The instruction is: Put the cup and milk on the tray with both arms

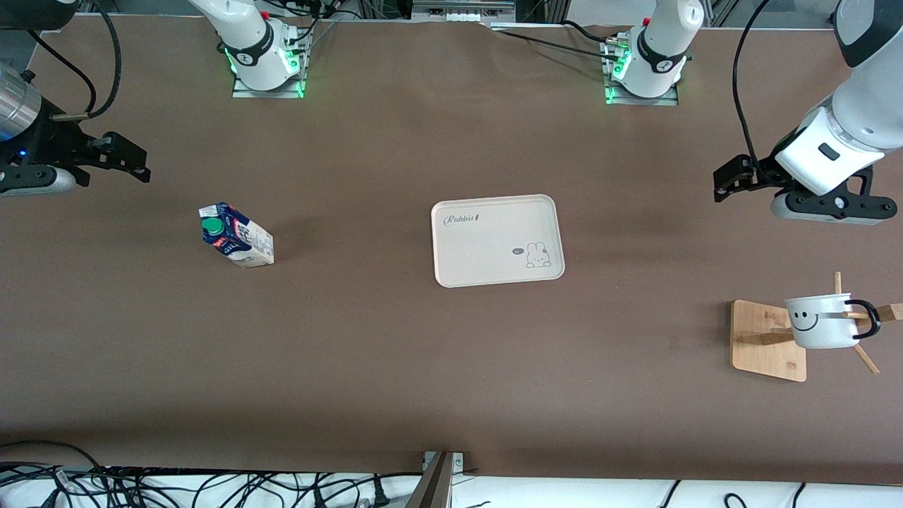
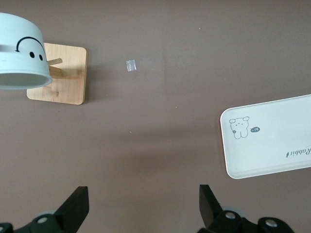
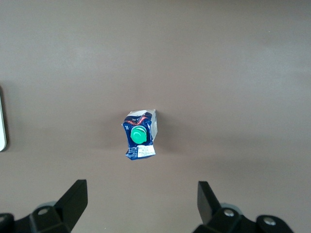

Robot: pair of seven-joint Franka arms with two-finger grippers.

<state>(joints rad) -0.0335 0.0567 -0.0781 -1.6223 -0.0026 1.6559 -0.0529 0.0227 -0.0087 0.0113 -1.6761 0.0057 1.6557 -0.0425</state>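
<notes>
The cream tray (image 1: pixel 497 240) with the rabbit drawing lies mid-table and holds nothing. It also shows in the left wrist view (image 2: pixel 272 141). The milk (image 1: pixel 236 236) stands on the table toward the right arm's end, with its green cap showing in the right wrist view (image 3: pixel 140 135). The cup (image 1: pixel 822 321) hangs on a peg of a bamboo stand toward the left arm's end and shows in the left wrist view (image 2: pixel 19 53). My right gripper (image 1: pixel 130 159) (image 3: pixel 141 199) is open and empty over bare table beside the milk. My left gripper (image 1: pixel 726 182) (image 2: pixel 143 204) is open and empty over bare table beside the stand.
The bamboo stand base (image 1: pixel 765 339) (image 2: pixel 60 77) sits under the cup, with wooden pegs sticking out. A tiny pale scrap (image 2: pixel 130 65) lies on the table beside the stand. Cables and a metal bracket (image 1: pixel 437 480) run along the table's nearest edge.
</notes>
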